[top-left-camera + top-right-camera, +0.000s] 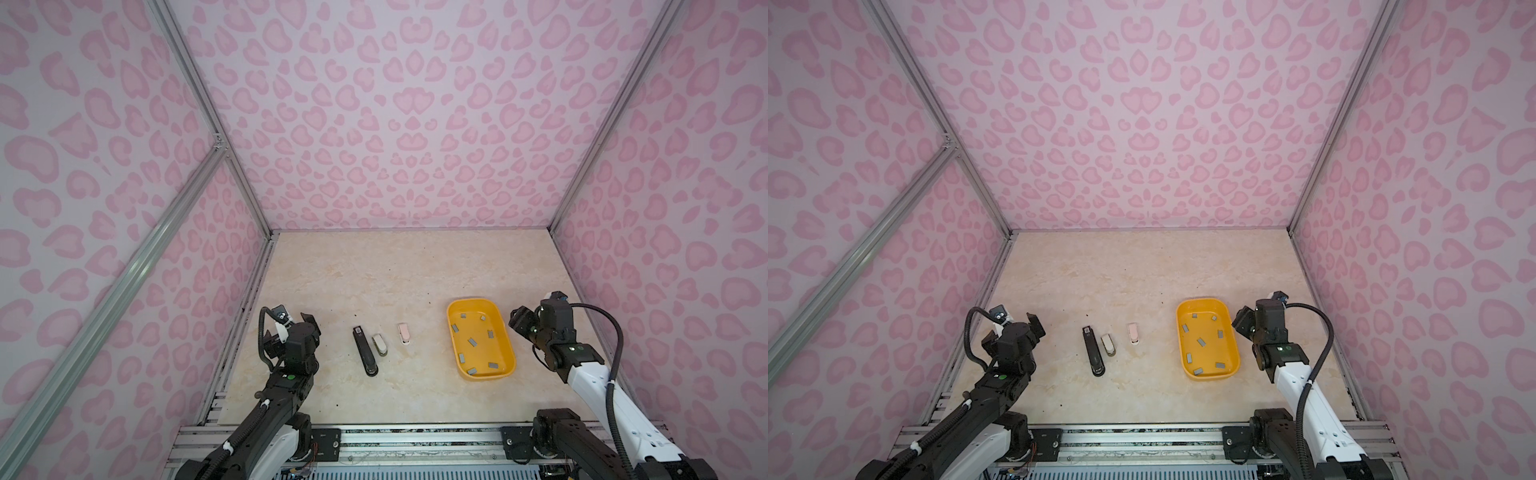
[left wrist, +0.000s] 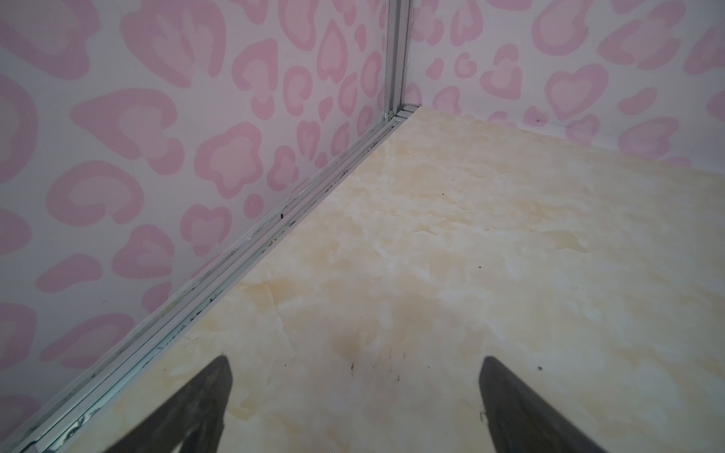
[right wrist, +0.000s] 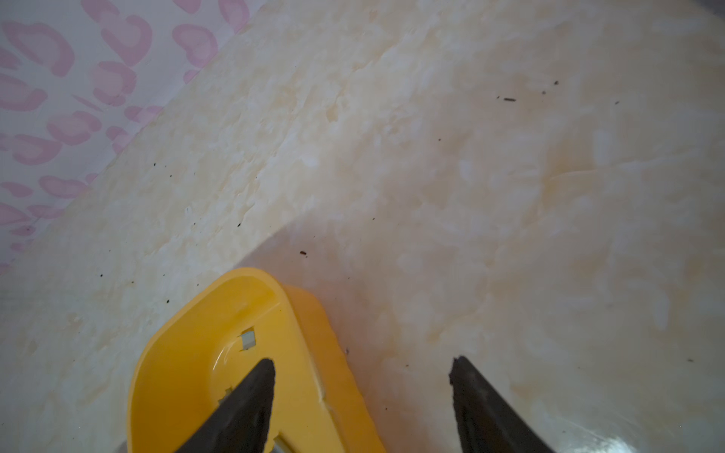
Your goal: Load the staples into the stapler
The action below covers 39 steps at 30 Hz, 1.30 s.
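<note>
While the glossy marble-look table (image 1: 415,270) is filling the floor, the left gripper (image 2: 355,359) is hanging over bare surface with its dark tapered jaws wide apart, and the right gripper (image 3: 363,360) is gaping too, gripping nothing, at the edge of the yellow tray (image 1: 449,320). That smooth, round-cornered plastic tray is sitting right of the long black stapler (image 1: 364,351), the stubby beige stapler (image 1: 379,344) just beside it, and the little pink stapler (image 1: 403,333). Flat grey staples (image 1: 472,341) are lying scattered inside the tray.
</note>
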### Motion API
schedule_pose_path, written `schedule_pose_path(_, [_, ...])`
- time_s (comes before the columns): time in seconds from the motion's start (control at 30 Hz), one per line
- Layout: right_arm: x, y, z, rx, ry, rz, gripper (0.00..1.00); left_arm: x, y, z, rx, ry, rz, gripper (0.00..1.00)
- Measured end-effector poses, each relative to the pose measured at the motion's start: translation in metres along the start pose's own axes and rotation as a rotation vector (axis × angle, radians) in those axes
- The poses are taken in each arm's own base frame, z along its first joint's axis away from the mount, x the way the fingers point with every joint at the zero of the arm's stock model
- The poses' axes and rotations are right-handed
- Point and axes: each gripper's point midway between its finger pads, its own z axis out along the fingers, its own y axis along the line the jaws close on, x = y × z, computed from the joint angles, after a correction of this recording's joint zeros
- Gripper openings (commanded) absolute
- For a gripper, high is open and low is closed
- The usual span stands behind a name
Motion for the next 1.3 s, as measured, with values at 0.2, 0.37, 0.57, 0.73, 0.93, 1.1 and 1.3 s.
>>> schedule_pose_path(0.2, [0.034, 0.001, 0.011, -0.088, 0.101, 0.078, 0.71, -0.002, -0.002, 0.011, -0.007, -0.015, -0.003, 0.96])
schedule_pose_path(0.37, [0.06, 0.014, 0.021, -0.17, 0.197, 0.117, 0.71, -0.009, -0.012, 0.026, -0.015, 0.0, 0.03, 0.94])
schedule_pose_path(0.57, [0.074, 0.046, 0.021, -0.262, 0.242, 0.073, 0.7, -0.014, -0.022, 0.037, -0.009, -0.008, 0.064, 0.94])
schedule_pose_path(0.73, [0.09, 0.073, 0.018, -0.3, 0.269, 0.006, 0.69, -0.02, -0.031, 0.048, 0.007, -0.018, 0.083, 0.94])
schedule_pose_path(0.93, [0.049, 0.075, 0.015, -0.24, 0.136, 0.006, 0.75, -0.026, -0.054, 0.058, 0.106, -0.046, 0.096, 0.95])
schedule_pose_path(1.1, [-0.031, 0.038, 0.0, -0.049, -0.195, -0.009, 0.78, -0.018, -0.058, 0.068, 0.175, -0.048, 0.071, 0.95])
schedule_pose_path(1.3, [-0.047, -0.016, 0.019, 0.193, -0.341, -0.182, 0.84, -0.011, -0.071, 0.07, 0.293, -0.043, 0.075, 0.95])
